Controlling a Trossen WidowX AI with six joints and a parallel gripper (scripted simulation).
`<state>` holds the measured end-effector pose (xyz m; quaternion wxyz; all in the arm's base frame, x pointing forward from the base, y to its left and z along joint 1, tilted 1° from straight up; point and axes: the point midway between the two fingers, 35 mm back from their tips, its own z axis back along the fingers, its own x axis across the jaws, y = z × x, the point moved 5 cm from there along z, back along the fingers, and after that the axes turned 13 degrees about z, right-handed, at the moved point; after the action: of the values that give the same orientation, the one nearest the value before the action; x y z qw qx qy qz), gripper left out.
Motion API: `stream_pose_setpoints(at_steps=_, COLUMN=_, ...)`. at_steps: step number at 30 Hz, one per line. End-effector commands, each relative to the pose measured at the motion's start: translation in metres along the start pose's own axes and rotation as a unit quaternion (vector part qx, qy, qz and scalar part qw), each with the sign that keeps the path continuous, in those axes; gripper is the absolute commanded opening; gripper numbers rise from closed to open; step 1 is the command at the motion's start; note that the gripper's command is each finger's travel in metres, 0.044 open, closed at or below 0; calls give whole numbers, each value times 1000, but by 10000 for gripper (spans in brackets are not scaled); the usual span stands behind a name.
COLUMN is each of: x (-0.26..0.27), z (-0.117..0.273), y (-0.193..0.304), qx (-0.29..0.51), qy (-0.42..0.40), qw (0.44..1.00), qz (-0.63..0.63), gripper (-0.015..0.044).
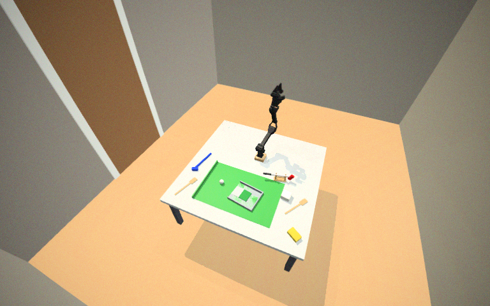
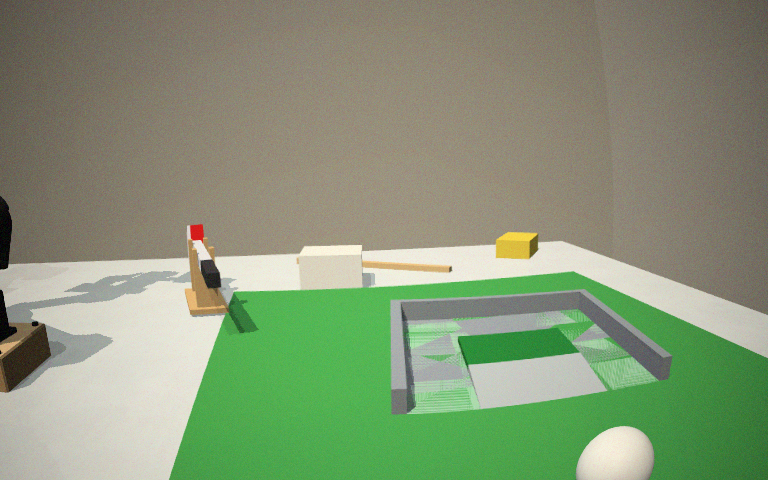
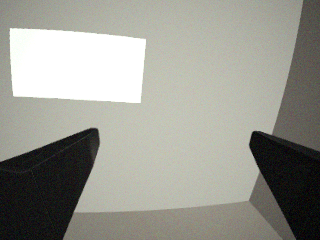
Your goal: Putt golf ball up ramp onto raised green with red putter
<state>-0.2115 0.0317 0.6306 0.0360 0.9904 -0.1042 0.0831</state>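
Observation:
The red putter, with its red head (image 1: 291, 176) (image 2: 197, 232) and black grip (image 1: 267, 173) (image 2: 210, 273), rests across a wooden stand (image 1: 279, 179) (image 2: 207, 310) beside the green mat. The white golf ball (image 1: 221, 182) (image 2: 617, 457) sits on the mat (image 1: 209, 193) (image 2: 294, 362), in front of the ramp's open side. The grey-walled ramp (image 1: 239, 203) (image 2: 535, 382) holds the dark green raised green (image 1: 245, 195) (image 2: 515, 345). My gripper (image 3: 176, 138) (image 1: 279, 86) is wide open and empty, high above the table and far from the putter, facing upper walls and a bright panel.
A blue putter (image 1: 203, 160) and a wooden spatula-like tool (image 1: 184, 187) lie left of the mat. A white block (image 1: 286, 195) (image 2: 330, 268), another wooden tool (image 1: 296, 206) (image 2: 406, 266) and a yellow block (image 1: 294, 234) (image 2: 515, 245) lie right of it. A low wall (image 1: 205, 180) edges the mat's left end.

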Motion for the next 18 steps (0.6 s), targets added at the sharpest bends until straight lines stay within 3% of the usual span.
stream_pose_setpoints(at_steps=1, x=61, z=0, y=-4, qx=-18, qy=-88, qw=996, qz=-6, gripper=440)
stream_pose_setpoints(at_steps=18, x=271, z=66, y=-40, qx=-53, qy=-409, qw=902, qz=-127, gripper=440)
